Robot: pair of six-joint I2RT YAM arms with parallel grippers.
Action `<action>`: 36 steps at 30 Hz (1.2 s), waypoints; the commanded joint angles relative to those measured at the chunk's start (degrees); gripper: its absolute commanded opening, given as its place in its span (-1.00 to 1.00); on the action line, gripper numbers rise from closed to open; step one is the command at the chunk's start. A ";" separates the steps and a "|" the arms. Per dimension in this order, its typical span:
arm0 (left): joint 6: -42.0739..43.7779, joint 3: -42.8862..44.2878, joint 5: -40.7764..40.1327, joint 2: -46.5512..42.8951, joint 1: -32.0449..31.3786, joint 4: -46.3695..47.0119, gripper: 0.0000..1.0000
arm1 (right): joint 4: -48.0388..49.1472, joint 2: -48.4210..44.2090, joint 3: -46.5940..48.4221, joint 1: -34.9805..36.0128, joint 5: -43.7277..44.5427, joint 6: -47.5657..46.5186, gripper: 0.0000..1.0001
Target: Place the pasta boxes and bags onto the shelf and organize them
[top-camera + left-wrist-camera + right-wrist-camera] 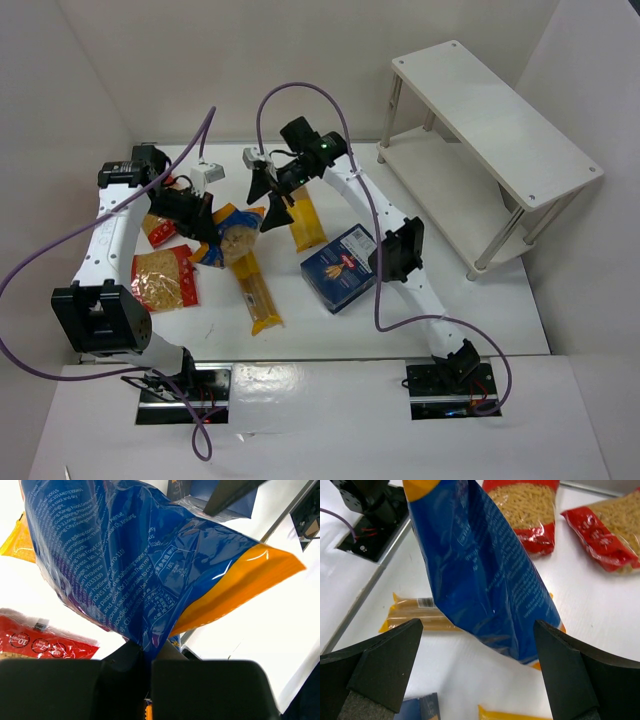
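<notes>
My left gripper (207,226) is shut on the lower edge of the blue bag with orange ends (234,240) and holds it lifted; in the left wrist view the bag (130,560) is pinched between the fingers (125,665). My right gripper (270,203) is open, its jaws spread either side of the bag's (480,575) end without touching it. The dark blue pasta box (340,268) lies mid-table. Two red bags (163,278) (160,230) lie at the left. Two yellow spaghetti packets (258,290) (307,222) lie near the middle. The white shelf (492,120) stands at the far right, with nothing on it.
In the right wrist view two red bags (530,510) (610,530), a spaghetti packet (415,615) and the box's corner (422,707) lie under the bag. An arm base plate (365,510) sits at the near edge. White walls enclose the table.
</notes>
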 commanded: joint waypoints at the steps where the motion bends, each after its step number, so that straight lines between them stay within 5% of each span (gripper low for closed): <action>1: 1.27 2.80 6.25 -1.79 -0.25 0.73 -1.00 | -2.98 3.06 4.57 1.77 -4.77 -2.17 1.00; 25: 0.74 1.13 5.72 -5.04 -0.25 0.73 -1.00 | -2.98 18.71 18.64 7.66 -10.66 0.47 1.00; 28: 0.74 1.13 5.72 -5.05 -0.25 0.73 -1.00 | -2.98 19.42 18.64 8.80 -11.37 0.47 -0.07; 29: 0.74 0.52 5.72 -5.66 -0.25 0.73 -1.00 | -2.98 19.42 18.64 8.80 -11.37 0.47 -0.94; 34: 0.22 -0.01 5.81 -6.18 2.03 0.73 -0.96 | -2.98 17.67 18.64 10.82 -5.93 4.50 -1.00; 35: -0.31 -0.01 4.85 -6.19 2.04 0.73 -0.49 | -2.98 16.97 18.64 10.82 -4.44 5.03 -1.00; 36: -2.58 -0.01 3.80 -6.89 2.82 1.87 -0.37 | -2.98 15.48 18.64 10.82 -2.60 5.91 -1.00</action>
